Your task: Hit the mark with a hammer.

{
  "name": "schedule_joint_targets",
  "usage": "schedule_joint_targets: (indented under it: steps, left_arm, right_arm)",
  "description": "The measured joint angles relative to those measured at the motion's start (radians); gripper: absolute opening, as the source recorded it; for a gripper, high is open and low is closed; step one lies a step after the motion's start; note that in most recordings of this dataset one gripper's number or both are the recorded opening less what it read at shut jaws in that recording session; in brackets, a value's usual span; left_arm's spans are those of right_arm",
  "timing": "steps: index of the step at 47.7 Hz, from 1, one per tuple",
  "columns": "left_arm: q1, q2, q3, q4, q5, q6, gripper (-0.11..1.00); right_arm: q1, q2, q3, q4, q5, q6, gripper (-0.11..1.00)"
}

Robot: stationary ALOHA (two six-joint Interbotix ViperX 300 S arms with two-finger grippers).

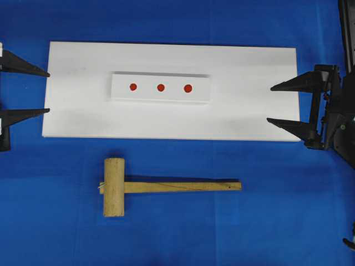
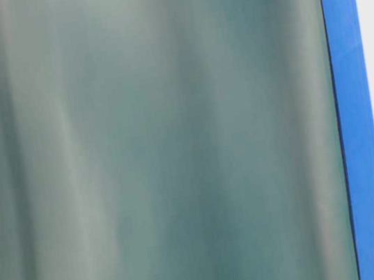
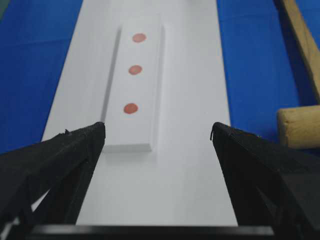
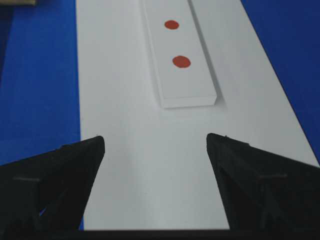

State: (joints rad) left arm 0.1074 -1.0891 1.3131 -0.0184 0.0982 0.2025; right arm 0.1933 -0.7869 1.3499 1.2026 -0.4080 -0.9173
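The hammer (image 1: 161, 187), a light wooden mallet, lies flat on the blue cloth in front of the white board, head to the left and handle pointing right. A raised white block (image 1: 161, 88) on the board carries three red marks; the middle mark (image 1: 161, 87) sits at its centre. My left gripper (image 1: 47, 92) hovers at the board's left edge, open and empty. My right gripper (image 1: 270, 103) stands at the board's right edge, open and empty too. In the left wrist view the hammer (image 3: 300, 125) shows at the right, beside the wide-apart jaws.
The large white board (image 1: 249, 116) lies across the middle of the blue table cover (image 1: 44, 210). The table-level view is mostly filled by a blurred grey-green surface (image 2: 152, 145), with a blue strip and three marks at its right edge.
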Motion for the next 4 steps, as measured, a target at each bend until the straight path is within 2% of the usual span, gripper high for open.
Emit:
schedule_joint_targets:
  steps: [4]
  left_arm:
    - [0.002,0.002,0.000,0.000,0.000,0.002,0.86]
  right_arm:
    - [0.000,0.000,0.000,0.000,0.000,0.000,0.76]
